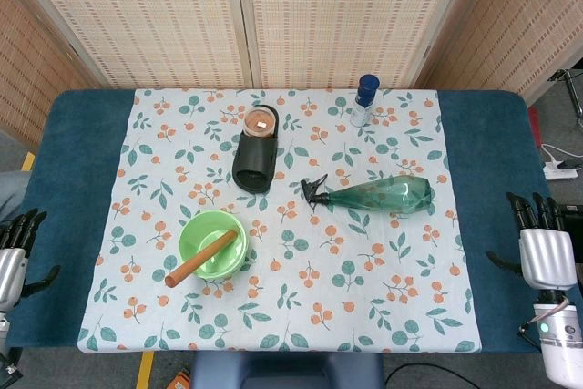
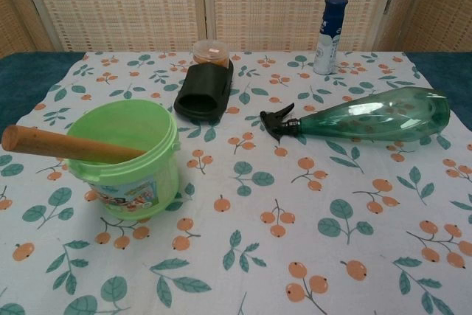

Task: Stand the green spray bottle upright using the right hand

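Currently the green spray bottle (image 1: 381, 194) lies on its side on the counter (image 1: 483, 179), nozzle toward the green bucket (image 1: 212, 245). Right hand (image 1: 545, 252) rests well apart at the counter edge, fingers spread, empty; left hand (image 1: 14, 257) likewise.

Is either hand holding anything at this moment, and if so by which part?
Nothing is held. The left hand and right hand rest open at the table edges; the green spray bottle lies untouched on its side.
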Available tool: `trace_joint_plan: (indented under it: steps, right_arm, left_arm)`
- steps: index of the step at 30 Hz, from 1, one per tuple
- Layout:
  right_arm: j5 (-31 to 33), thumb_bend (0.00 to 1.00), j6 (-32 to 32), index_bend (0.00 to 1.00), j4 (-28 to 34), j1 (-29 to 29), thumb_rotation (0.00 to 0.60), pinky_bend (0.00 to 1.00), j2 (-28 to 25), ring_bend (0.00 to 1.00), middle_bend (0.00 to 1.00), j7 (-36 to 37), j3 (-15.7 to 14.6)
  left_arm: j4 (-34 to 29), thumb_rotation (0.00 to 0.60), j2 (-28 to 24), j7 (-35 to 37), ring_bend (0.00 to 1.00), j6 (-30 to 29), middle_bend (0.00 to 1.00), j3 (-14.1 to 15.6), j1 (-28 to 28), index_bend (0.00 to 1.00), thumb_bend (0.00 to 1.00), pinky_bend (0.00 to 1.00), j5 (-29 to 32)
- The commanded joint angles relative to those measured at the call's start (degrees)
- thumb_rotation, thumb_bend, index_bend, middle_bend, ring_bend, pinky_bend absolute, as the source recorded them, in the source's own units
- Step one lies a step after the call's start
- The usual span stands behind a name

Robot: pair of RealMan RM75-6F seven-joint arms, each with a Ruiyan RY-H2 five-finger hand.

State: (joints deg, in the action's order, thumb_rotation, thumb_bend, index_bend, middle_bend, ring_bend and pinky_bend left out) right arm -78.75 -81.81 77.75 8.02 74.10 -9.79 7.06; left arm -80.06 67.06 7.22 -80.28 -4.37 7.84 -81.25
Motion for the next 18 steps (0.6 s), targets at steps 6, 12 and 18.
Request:
trace_joint_plan:
  steps: [6, 12, 18]
  right_arm:
    - [-2.2, 0.00, -0.6, 0.09, 0.1, 0.9, 0.600, 0.00, 1.0, 0.00, 0.13, 2.9, 0.2]
    - [-5.0, 0.00, -0.5, 0.24, 1.0, 4.1, 0.600, 0.06, 1.8, 0.00, 0.17, 6.8, 2.1]
    - [-4.9, 0.00, 7.5, 0.24, 12.2, 11.2, 0.600, 0.14, 0.4, 0.01, 0.20, -6.6, 3.9]
  left_arm:
    - [0.1, 0.600, 0.0, 0.3, 0.00, -0.5, 0.00, 0.2, 0.0, 0.06, 0.25, 0.11, -0.8]
    - [0.0, 0.600, -0.2, 0.1, 0.00, -0.3, 0.00, 0.5, 0.0, 0.06, 0.25, 0.11, -1.1]
    - [-0.2, 0.600, -0.1, -0.7, 0.00, 0.2, 0.00, 1.0, 0.3, 0.06, 0.25, 0.11, -1.9]
